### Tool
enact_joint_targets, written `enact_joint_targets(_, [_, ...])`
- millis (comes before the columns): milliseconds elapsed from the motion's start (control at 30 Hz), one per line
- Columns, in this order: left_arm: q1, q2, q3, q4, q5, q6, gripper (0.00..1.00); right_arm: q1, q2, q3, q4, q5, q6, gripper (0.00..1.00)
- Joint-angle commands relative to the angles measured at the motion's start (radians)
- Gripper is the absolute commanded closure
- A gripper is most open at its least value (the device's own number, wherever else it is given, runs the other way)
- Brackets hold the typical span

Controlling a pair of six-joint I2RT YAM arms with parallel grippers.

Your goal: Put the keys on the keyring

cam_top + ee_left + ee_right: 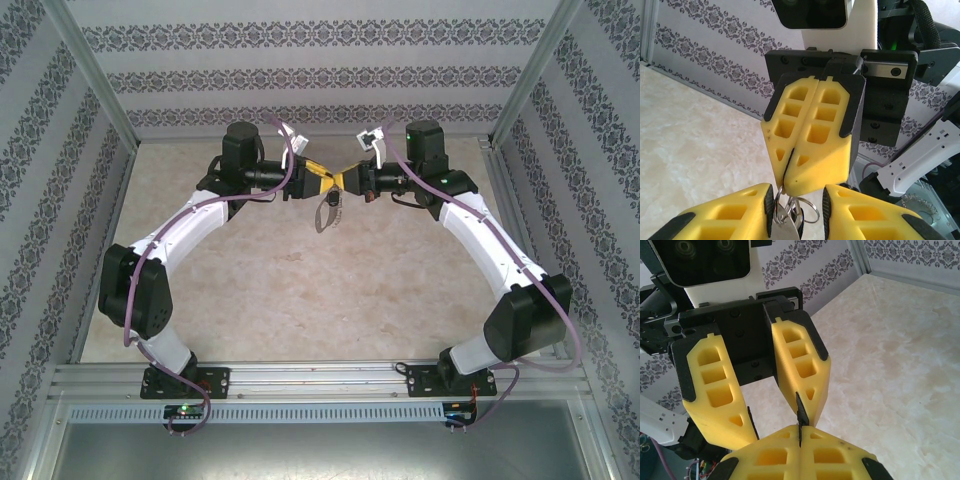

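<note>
The right gripper (786, 182) has its jaws pressed together, pinching the top of the keyring (327, 212), which hangs above the counter (300, 290). The left gripper (771, 422) has its jaws spread around it. There the metal bunches and is cut off, so the key cannot be picked out.

Beige marbled tabletop (300, 300), damask-striped wall panels (300, 60) behind, aluminium rail (320, 375) at near edge.
</note>
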Motion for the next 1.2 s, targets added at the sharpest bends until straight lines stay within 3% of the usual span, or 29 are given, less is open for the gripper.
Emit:
enact_joint_targets(0, [-0.011, 0.006, -0.016, 0.05, 0.031, -0.002, 0.68, 0.01, 0.007, 0.038, 0.034, -0.016, -0.001, 1.0])
enact_joint_targets(133, [-0.012, 0.005, -0.013, 0.057, 0.033, -0.004, 0.8, 0.012, 0.007, 0.035, 0.033, -0.015, -0.003, 1.0])
enact_joint_targets(300, [-0.013, 0.002, -0.018, 0.06, 0.036, -0.005, 0.81, 0.011, 0.008, 0.035, 0.034, -0.005, -0.001, 1.0])
enact_joint_targets(467, [-0.012, -0.007, -0.03, 0.074, 0.035, -0.005, 1.0, 0.011, 0.012, 0.041, 0.04, -0.005, 0.005, 1.0])
enact_joint_targets(633, [-0.013, -0.02, -0.062, 0.166, 0.017, -0.051, 1.0, 0.011, 0.017, 0.039, 0.051, -0.007, 0.019, 1.0])
enact_joint_targets(667, [-0.013, -0.025, -0.072, 0.19, 0.006, -0.06, 1.0, 0.01, 0.013, 0.037, 0.052, -0.002, 0.024, 0.98])
enact_joint_targets(733, [-0.012, -0.037, -0.086, 0.224, -0.014, -0.071, 1.0, 0.002, -0.002, 0.022, 0.066, 0.018, 0.038, 0.75])
enact_joint_targets(800, [-0.012, -0.045, -0.096, 0.257, -0.032, -0.085, 1.0, -0.018, -0.03, -0.011, 0.102, 0.025, 0.068, 0.66])
enact_joint_targets(1167, [-0.013, -0.079, -0.111, 0.343, -0.07, -0.126, 1.0, -0.046, -0.196, -0.262, 0.265, 0.035, 0.118, 0.56])
